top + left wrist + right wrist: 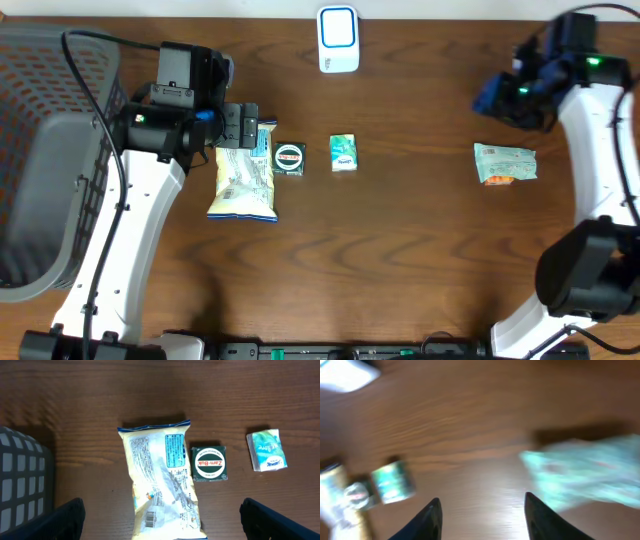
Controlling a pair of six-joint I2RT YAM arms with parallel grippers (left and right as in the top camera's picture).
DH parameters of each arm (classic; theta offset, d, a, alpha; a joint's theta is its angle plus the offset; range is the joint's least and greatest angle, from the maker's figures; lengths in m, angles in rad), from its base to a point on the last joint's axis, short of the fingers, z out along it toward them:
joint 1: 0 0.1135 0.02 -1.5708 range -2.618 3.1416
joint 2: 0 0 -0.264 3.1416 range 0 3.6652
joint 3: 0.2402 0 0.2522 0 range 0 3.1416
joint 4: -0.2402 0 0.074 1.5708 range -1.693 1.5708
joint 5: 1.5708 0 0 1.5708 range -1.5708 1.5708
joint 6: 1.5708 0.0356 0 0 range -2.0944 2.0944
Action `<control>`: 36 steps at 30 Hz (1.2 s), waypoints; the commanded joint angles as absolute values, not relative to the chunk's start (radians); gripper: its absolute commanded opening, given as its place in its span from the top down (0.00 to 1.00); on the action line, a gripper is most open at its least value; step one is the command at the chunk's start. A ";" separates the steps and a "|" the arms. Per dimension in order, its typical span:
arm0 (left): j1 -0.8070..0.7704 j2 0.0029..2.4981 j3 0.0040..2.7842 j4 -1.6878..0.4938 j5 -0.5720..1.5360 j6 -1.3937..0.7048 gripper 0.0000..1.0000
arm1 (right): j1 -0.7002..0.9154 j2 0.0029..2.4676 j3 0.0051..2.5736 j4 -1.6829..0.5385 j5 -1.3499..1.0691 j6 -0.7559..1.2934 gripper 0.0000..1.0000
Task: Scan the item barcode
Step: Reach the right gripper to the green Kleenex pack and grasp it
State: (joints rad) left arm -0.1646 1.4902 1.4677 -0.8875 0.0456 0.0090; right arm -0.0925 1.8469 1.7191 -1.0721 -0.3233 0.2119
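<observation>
The white scanner with a blue face stands at the table's far edge. A pale green packet lies flat on the right; in the blurred right wrist view the packet sits apart from my right gripper, which is open and empty. Seen from overhead, the right gripper hangs up and left of the packet. My left gripper is wide open over a yellow-white snack bag, its barcode facing up between the fingers, which do not touch it.
A green Zam-Buk box lies right beside the bag, and a teal tissue pack further right. A grey mesh basket fills the left side of the table.
</observation>
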 commanded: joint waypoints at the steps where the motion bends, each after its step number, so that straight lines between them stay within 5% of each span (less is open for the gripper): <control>1: -0.160 1.490 1.477 -0.890 0.040 0.026 0.02 | 0.026 1.849 1.688 -0.997 -0.466 0.256 0.55; 15: -0.160 1.490 1.477 -0.890 0.040 0.026 0.02 | 0.390 1.979 1.491 -0.517 -0.443 0.546 0.79; 25: -0.160 1.490 1.477 -0.890 0.040 0.026 0.03 | 0.481 2.116 1.491 -0.437 -0.423 0.564 0.73; 36: -0.160 1.490 1.477 -0.890 0.040 0.026 0.02 | 0.435 2.119 1.491 -0.604 -0.321 0.495 0.69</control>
